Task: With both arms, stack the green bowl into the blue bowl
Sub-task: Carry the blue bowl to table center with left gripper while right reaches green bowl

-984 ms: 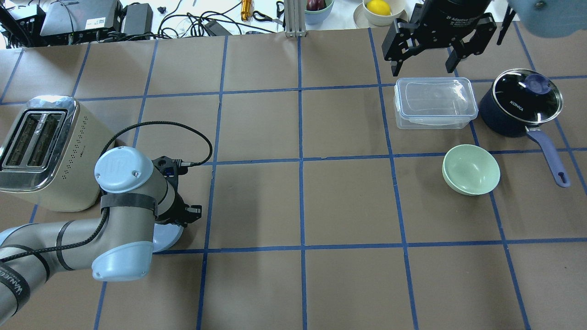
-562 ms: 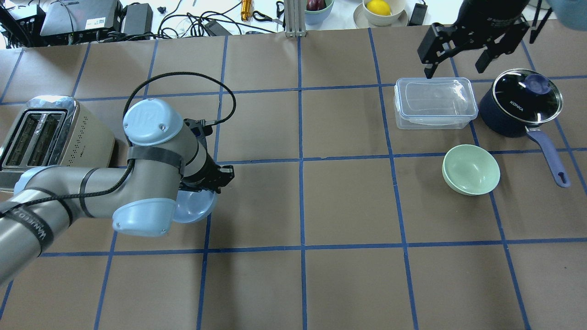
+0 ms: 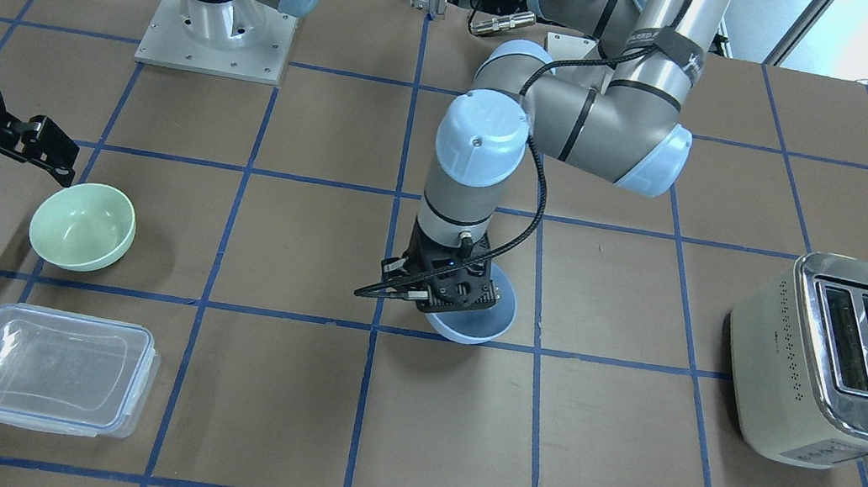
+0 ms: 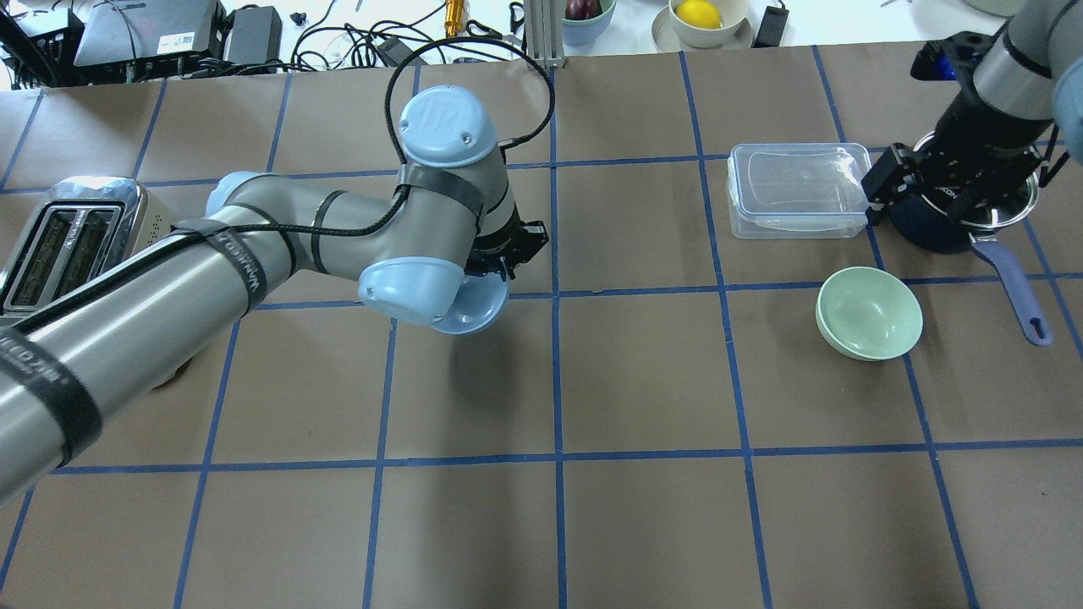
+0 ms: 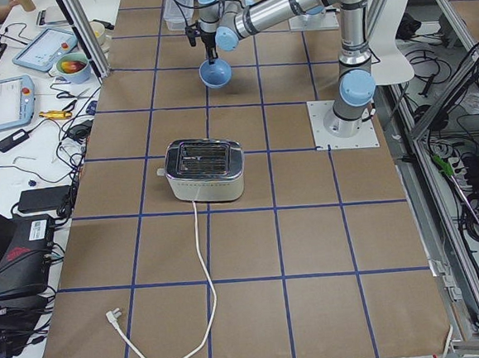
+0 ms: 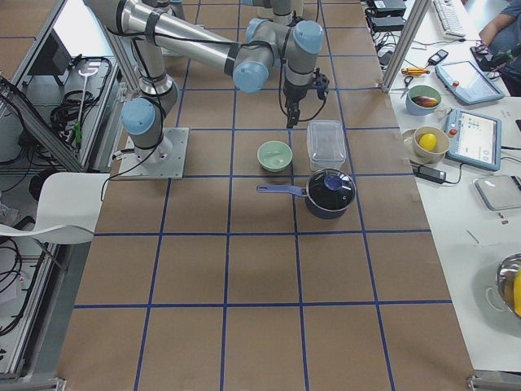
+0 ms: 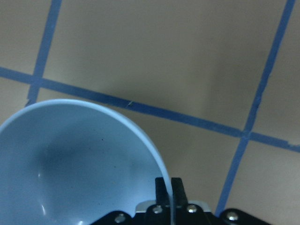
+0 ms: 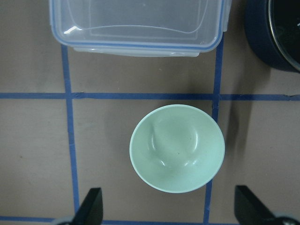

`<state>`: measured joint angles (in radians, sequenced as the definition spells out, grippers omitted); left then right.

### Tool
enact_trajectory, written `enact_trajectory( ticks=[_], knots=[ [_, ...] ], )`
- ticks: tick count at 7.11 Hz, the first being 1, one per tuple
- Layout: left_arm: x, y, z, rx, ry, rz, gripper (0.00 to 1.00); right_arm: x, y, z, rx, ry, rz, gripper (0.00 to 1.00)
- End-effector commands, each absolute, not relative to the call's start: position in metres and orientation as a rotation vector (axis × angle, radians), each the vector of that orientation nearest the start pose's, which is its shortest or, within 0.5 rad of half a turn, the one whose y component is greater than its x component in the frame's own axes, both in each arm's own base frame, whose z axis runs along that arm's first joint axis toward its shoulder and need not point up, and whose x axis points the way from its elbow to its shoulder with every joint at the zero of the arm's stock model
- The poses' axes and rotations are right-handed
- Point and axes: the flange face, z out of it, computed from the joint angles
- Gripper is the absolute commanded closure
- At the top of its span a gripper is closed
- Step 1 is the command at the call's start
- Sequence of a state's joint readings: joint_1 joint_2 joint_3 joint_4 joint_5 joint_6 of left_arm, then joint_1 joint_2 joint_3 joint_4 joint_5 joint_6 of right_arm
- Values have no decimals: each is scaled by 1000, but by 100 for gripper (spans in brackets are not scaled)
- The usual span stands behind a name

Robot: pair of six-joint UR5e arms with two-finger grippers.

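- Your left pincer [image 7: 169,190] clamps the blue bowl [image 7: 70,154] by its rim.
- Your right pincer [image 8: 168,206] hangs wide open and empty over the green bowl [image 8: 177,147], with the container [image 8: 136,23] and saucepan [image 8: 274,33] near.

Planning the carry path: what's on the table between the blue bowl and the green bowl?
Nothing but bare taped table, seen in the overhead view, between blue bowl and green bowl.

The silver-grey tubular left arm [image 4: 152,296] and right arm [image 4: 1008,63] are capped in light blue at the joints, and a black braided cable [image 3: 539,199] is strapped along the left.
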<state>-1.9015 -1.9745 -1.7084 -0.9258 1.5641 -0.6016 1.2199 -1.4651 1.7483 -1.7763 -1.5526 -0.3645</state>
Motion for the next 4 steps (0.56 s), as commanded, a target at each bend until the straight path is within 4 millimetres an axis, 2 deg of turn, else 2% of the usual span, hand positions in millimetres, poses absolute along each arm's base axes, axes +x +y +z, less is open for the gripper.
enact_trajectory(
  ticks=[1, 2, 3, 4],
  knots=[
    [-374, -556, 240, -446, 3147, -152, 100, -95, -498, 298, -83, 3112, 7, 0],
    [-385, -556, 230, -426, 3140, -145, 100, -110, -475, 264, -12, 3105, 9, 0],
    [-388, -558, 229, -426, 3139, -153, 94, -106, -462, 241, -5, 3126, -46, 0],
    [-389, -560, 235, -436, 3142, -171, 46, -104, -457, 223, -5, 3127, -43, 10]
  ],
)
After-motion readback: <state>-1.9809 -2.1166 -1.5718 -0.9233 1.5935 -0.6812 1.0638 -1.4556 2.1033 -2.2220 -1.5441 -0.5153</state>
